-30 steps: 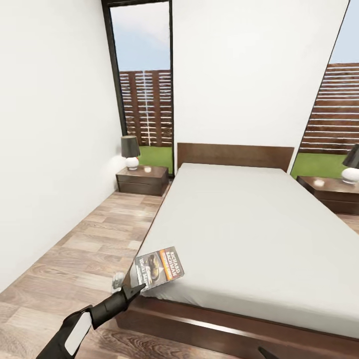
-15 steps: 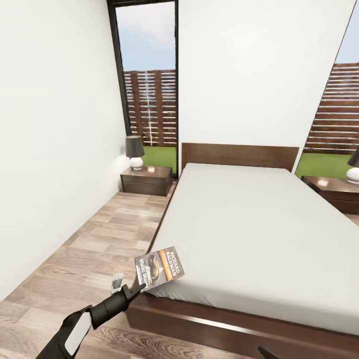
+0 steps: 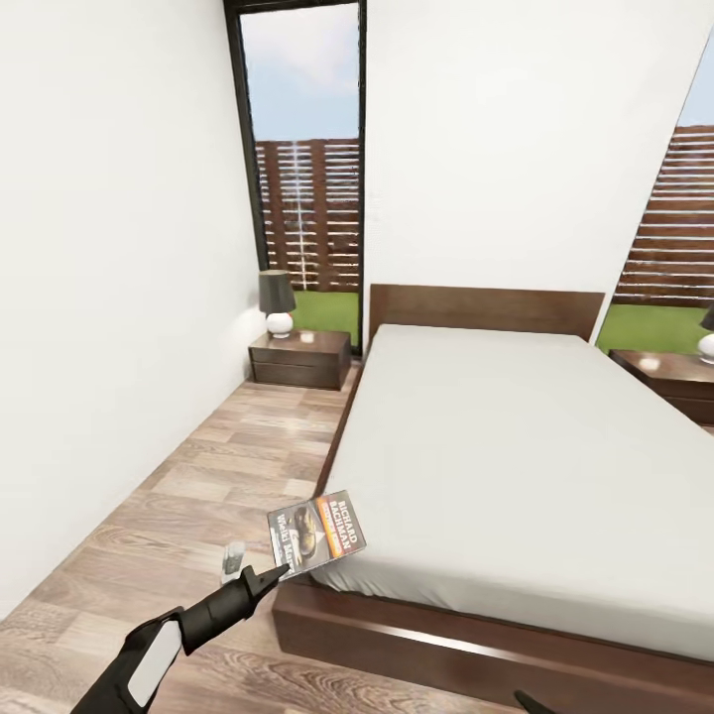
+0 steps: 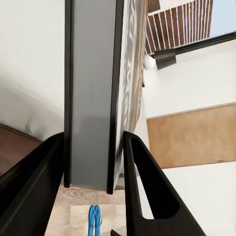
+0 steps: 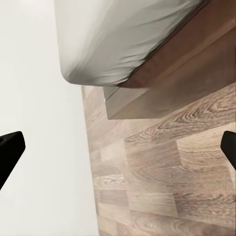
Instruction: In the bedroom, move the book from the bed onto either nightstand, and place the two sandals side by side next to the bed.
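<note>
My left gripper (image 3: 279,570) is shut on the book (image 3: 317,531), a thick one with an orange title band, held upright beside the bed's near left corner. In the left wrist view the book (image 4: 91,98) stands edge-on between the black fingers (image 4: 147,187). Beyond them the blue sandals (image 4: 94,222) lie close together on the plank floor. The bed (image 3: 516,446) has a grey mattress and a dark frame. A nightstand (image 3: 300,358) with a lamp stands at its far left, another nightstand (image 3: 666,375) at its far right. My right gripper (image 5: 118,147) hangs open over the floor by the bed's corner (image 5: 123,44).
A white wall (image 3: 99,297) runs along the left, leaving a wood-floor aisle (image 3: 228,466) between it and the bed. A small pale part of my left gripper shows near the bed's corner. Tall windows (image 3: 307,178) flank the headboard.
The whole head view has shifted: bed, left nightstand and window now sit further right in the picture, so the camera has moved. The book stays held in my left gripper.
</note>
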